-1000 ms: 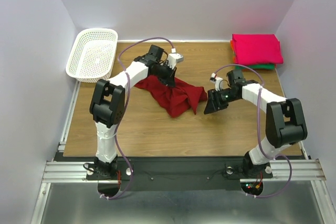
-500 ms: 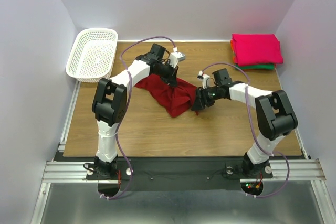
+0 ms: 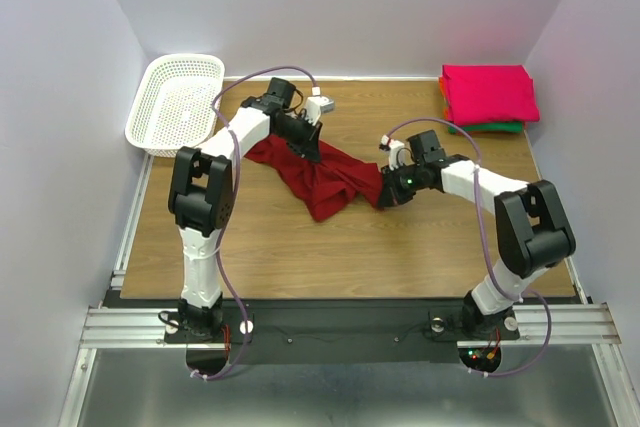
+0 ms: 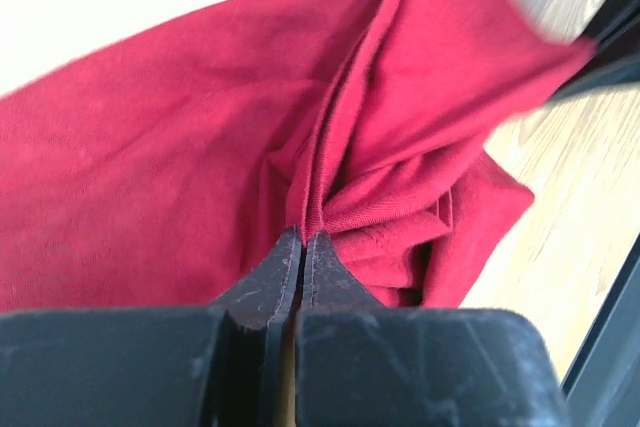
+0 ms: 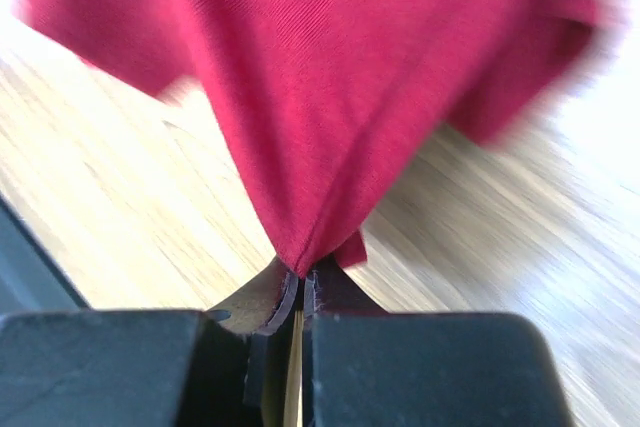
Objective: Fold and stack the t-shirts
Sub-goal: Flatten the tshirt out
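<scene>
**Double pinch engaged**

Brown wood-grain table (image 3: 260,247): crumpled dark red cloth t-shirt (image 3: 320,182) mid-table, strung between the arms, right end apparently lifted. Folded bright pink t-shirt (image 3: 490,92) tops the far-right stack, green t-shirt (image 3: 497,128) beneath. Clamped tight on the red cloth: left gripper (image 3: 312,147) at the middle of its upper edge, right gripper (image 3: 385,192) at its right corner.

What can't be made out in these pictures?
Top view: what lies under the pink shirt; it covers the pile, leaving only a green edge and an orange edge.
Top view: the crimson shirt is crumpled; folds hide collar and sleeves.
Right wrist view: blurred cloth; which part the right end effector pinches is unclear.
Left wrist view: cloth around the left end effector fills the frame, hiding most of the table.
</scene>
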`<act>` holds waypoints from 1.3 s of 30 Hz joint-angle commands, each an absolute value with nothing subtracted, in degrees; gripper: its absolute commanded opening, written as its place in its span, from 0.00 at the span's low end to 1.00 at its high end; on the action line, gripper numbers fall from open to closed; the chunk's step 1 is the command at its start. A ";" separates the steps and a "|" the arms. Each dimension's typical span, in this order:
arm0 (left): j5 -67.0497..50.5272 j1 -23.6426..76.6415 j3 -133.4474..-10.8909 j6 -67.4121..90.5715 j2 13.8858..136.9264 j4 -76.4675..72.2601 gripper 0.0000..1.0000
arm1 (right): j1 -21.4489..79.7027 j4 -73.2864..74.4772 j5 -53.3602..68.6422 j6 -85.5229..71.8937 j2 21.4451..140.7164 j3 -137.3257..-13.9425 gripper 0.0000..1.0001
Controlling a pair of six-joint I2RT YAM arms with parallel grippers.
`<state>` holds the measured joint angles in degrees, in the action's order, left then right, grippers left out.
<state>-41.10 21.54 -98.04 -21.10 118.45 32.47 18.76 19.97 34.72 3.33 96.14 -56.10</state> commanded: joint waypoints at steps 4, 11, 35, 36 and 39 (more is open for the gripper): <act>-43.86 18.19 -98.88 -28.47 113.03 38.49 0.12 | 14.51 28.73 28.39 11.24 90.79 -55.11 0.01; -45.70 17.14 -98.00 -31.38 113.29 40.69 0.19 | 13.01 32.08 26.28 14.50 90.26 -54.84 0.01; -29.10 3.35 -126.39 -28.65 104.44 40.89 0.00 | -3.69 45.88 10.30 31.10 84.47 -76.79 0.01; -28.31 2.90 -126.13 -28.57 103.37 39.83 0.00 | -4.30 45.70 9.33 31.46 84.46 -78.47 0.01; -25.58 1.06 -124.81 -27.69 98.89 34.82 0.00 | -6.32 45.70 5.81 33.04 85.34 -86.11 0.00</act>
